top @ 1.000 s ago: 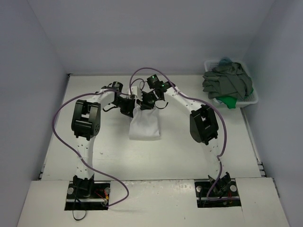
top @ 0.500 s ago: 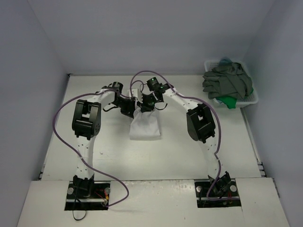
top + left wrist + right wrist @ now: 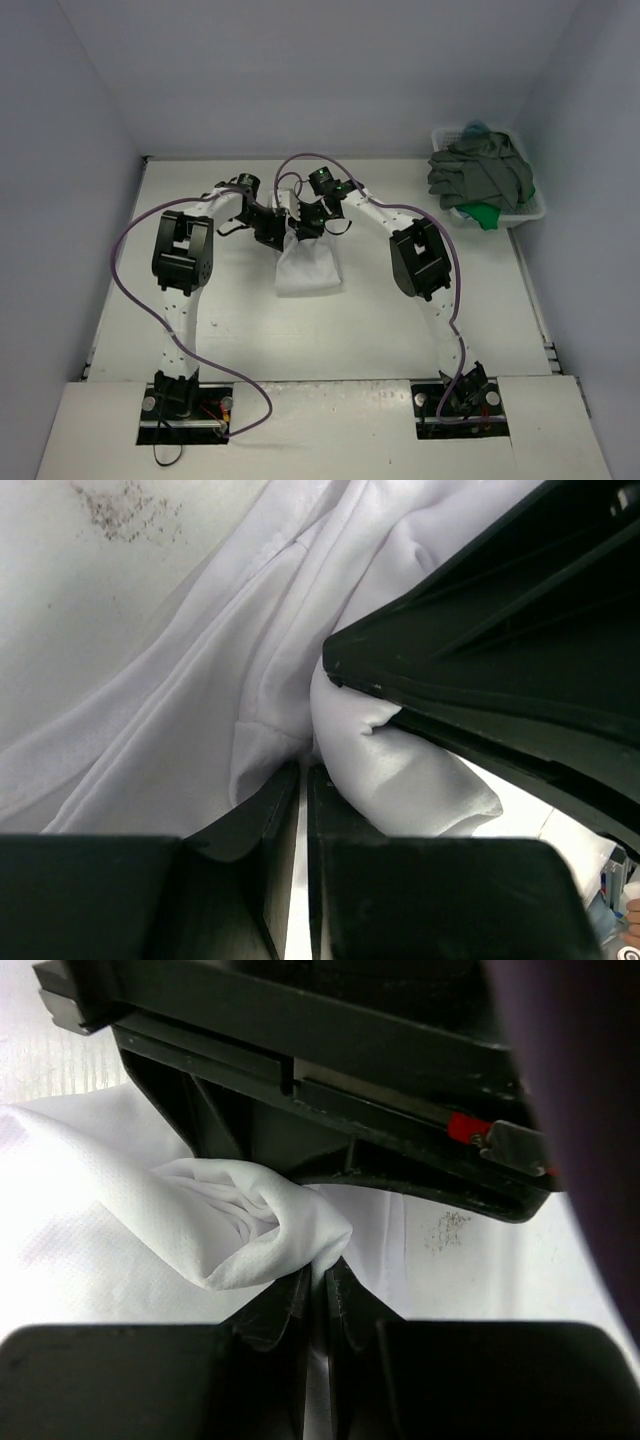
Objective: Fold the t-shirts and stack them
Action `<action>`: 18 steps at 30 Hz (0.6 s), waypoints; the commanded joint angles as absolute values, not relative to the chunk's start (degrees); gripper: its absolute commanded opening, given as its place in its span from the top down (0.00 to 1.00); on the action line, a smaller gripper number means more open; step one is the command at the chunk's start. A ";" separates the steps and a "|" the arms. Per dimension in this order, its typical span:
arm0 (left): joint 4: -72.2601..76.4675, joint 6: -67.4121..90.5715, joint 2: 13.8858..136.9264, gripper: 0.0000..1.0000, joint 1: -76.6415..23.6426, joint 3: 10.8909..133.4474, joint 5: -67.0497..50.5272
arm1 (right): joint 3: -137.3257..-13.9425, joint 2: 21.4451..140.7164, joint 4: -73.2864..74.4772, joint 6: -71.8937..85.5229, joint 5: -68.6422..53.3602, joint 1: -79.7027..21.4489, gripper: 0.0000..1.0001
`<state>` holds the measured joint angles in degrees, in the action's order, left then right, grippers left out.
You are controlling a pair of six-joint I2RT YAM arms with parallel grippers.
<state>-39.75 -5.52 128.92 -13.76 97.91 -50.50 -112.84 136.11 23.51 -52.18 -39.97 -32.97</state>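
A white t-shirt [image 3: 309, 268] lies folded in the middle of the table. Both grippers meet at its far edge, almost touching. My left gripper [image 3: 277, 231] is shut beside a bunched fold of the white cloth [image 3: 200, 690]. My right gripper [image 3: 301, 226] is shut on a rolled fold of the same shirt [image 3: 235, 1225], pinched at the fingertips [image 3: 322, 1268]. A dark grey t-shirt [image 3: 480, 175], a bright green one [image 3: 485, 215] and a bit of teal-blue cloth [image 3: 475, 128] are piled in the basket.
The white lattice basket [image 3: 537, 211] stands at the back right by the wall. Purple cables loop over both arms. In each wrist view the other gripper's black body fills the upper part. A speckled stain [image 3: 125, 510] marks the table top.
The right arm's elbow has swung a little left, bringing its gripper lower over the shirt's far edge. The left jaws have stayed shut.
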 commanded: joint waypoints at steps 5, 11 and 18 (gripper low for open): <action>-47.28 -12.74 119.45 0.91 -12.93 102.30 -45.62 | -112.33 136.93 22.15 -51.15 -36.74 -33.40 1.00; -50.44 -14.67 113.31 0.89 -8.45 103.89 -44.56 | -111.80 136.67 21.80 -50.36 -36.56 -33.75 0.99; -53.17 -18.28 105.47 0.89 -7.47 99.15 -47.19 | -111.97 137.29 20.57 -47.82 -35.07 -34.89 0.71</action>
